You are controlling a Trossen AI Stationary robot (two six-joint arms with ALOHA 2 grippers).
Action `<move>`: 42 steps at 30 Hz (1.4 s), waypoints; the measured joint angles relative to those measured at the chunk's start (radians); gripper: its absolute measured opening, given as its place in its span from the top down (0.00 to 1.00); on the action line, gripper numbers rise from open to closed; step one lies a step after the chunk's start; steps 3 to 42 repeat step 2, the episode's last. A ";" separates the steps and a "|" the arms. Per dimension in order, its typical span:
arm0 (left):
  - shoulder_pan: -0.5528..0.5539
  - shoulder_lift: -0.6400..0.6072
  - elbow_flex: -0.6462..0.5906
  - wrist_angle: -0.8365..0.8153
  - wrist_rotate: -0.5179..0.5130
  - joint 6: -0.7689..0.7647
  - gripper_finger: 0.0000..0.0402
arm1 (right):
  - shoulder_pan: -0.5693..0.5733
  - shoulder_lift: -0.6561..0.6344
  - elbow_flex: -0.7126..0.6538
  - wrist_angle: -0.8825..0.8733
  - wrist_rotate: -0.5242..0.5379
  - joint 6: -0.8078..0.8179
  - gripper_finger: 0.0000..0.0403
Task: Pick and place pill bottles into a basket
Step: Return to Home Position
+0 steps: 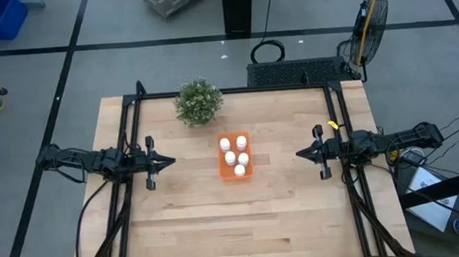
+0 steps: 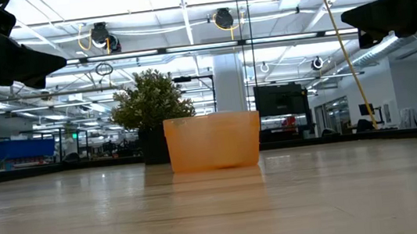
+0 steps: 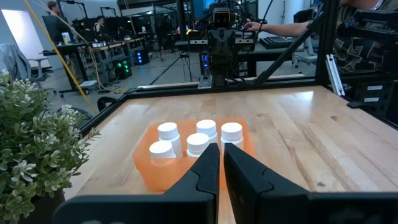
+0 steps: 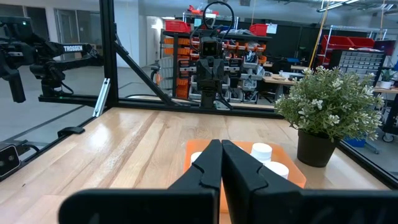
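Pill bottles [image 1: 230, 157], all five, stand inside the orange basket [image 1: 223, 171] mid-tabletop [image 1: 179, 221]. I see my left tool [image 1: 169, 159] at its 9 o'clock, my right tool [image 1: 298, 153] at 3 o'clock, both well clear, fingers together.

white pill bottles [image 1: 230, 157], orange basket [image 2: 213, 142]

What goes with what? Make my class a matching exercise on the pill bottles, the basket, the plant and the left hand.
1 pill bottles
2 basket
3 plant
4 left hand

A shut, empty, over the left side of the table
B orange, mid-table
C white, standing in the basket
D green, bushy, in a dark pot

Pairs: 1-C, 2-B, 3-D, 4-A. The right hand waits shut over the table's right side.
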 joint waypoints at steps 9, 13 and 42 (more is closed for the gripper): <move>0.000 0.000 0.000 0.000 0.000 0.000 0.92 | 0.000 0.000 0.000 0.000 0.000 0.000 1.00; 0.000 0.000 0.000 0.000 0.000 0.000 0.92 | 0.000 0.000 0.000 0.000 0.000 0.000 1.00; 0.000 0.000 0.000 0.000 0.000 0.000 0.92 | 0.000 0.000 0.000 0.000 0.000 0.000 1.00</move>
